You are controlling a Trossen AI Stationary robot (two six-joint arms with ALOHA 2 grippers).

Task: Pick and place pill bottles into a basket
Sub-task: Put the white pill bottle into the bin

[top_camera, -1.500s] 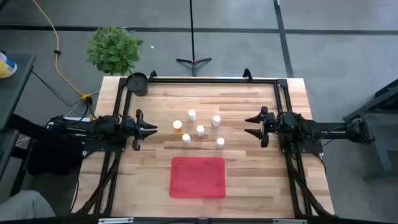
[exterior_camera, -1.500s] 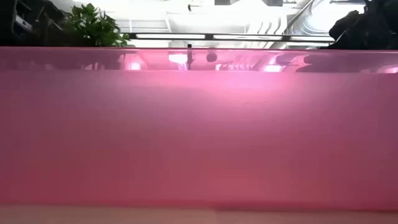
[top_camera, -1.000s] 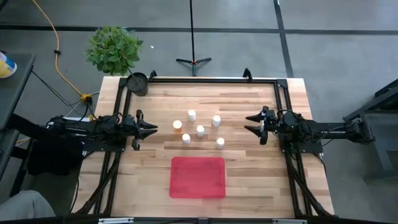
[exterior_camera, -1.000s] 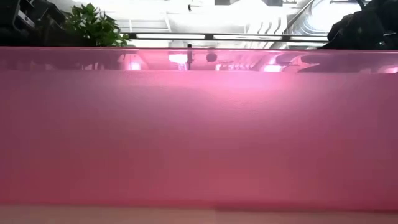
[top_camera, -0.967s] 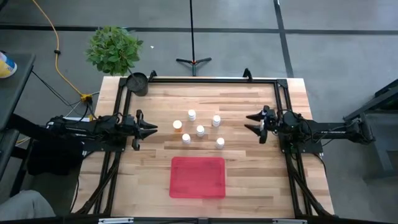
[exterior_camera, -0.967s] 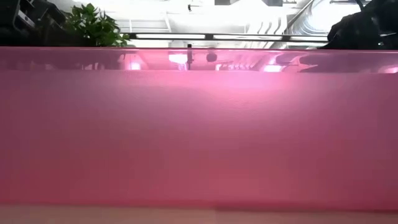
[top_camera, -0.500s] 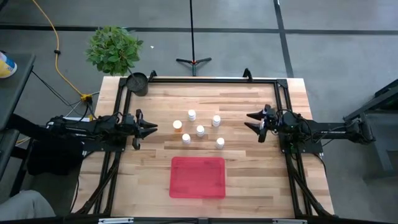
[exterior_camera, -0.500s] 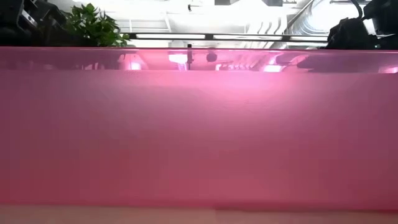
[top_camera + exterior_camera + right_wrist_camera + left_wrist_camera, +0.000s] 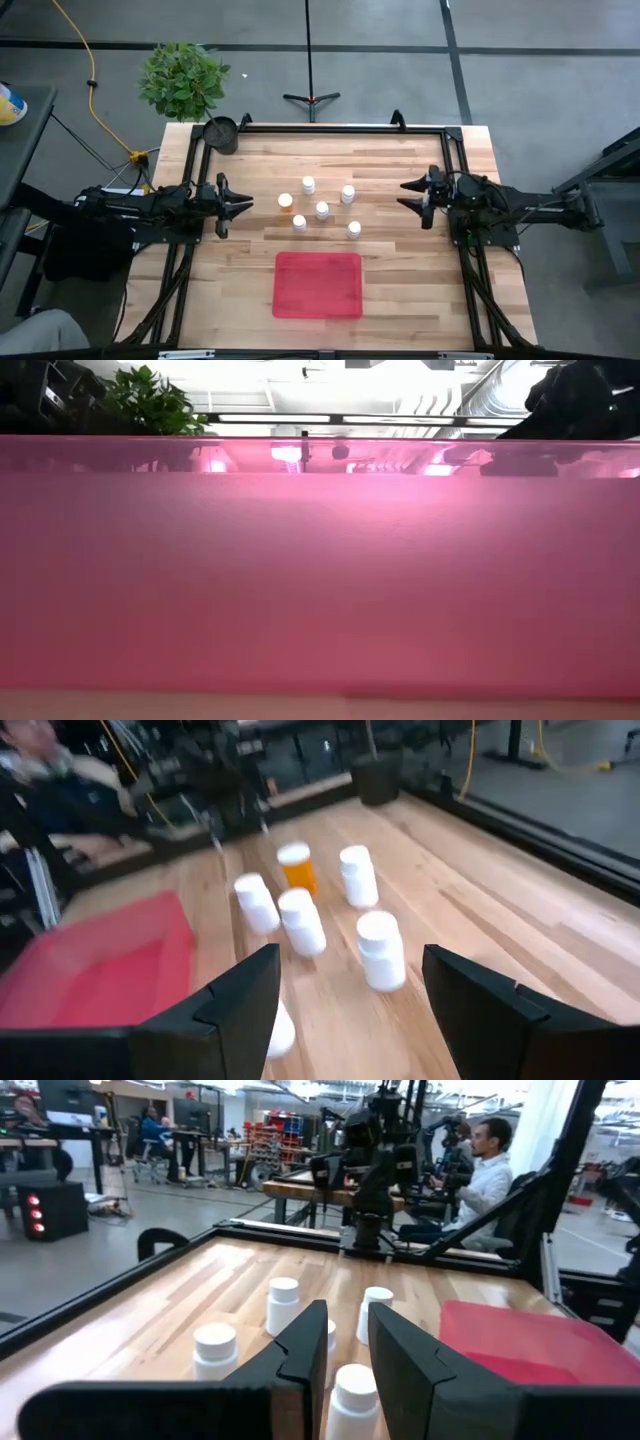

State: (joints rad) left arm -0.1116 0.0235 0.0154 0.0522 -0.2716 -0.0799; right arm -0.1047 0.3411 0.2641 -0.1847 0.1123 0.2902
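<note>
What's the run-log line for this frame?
left gripper: part open, empty, table's left edge | right gripper: open, empty, facing pill bottles | red tray: no bottles inside | phase: pre-grasp

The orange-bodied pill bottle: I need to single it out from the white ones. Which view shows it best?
The right wrist view: the orange-bodied pill bottle stands upright, its orange side plain. The high view shows only its cap and an orange tint. In the left wrist view I cannot pick it out; the low view is blocked by the red tray.
</note>
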